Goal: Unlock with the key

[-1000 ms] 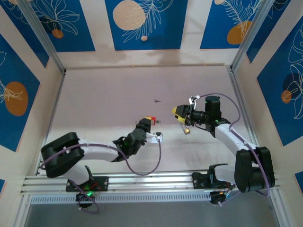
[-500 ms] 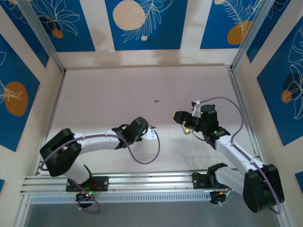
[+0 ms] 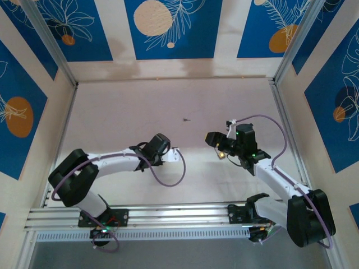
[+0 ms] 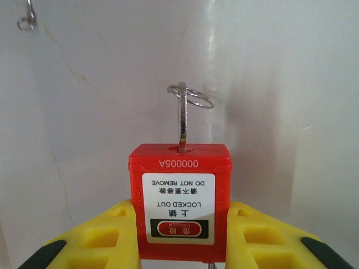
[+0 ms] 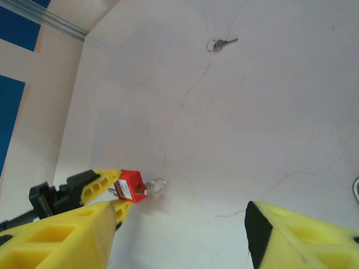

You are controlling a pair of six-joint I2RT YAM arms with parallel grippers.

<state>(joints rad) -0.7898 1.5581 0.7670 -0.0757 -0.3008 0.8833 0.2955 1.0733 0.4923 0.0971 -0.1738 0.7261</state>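
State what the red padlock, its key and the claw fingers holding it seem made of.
Red padlock: likely plastic, with a matte moulded body and a glossy printed label.
Key: metal, bright and reflective.
Fingers: probably moulded or printed plastic, matte yellow with ribbed recesses.

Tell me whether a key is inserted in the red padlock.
Yes, the key stands in the keyhole of the red padlock, held in the left gripper.

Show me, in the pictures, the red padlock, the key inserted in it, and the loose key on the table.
red padlock (image 4: pixel 179 199), left wrist view, on its white label.
inserted key (image 4: pixel 182 126), left wrist view, on the metal above the lock.
loose key (image 5: pixel 227 42), right wrist view, on its shaft beside the ring.
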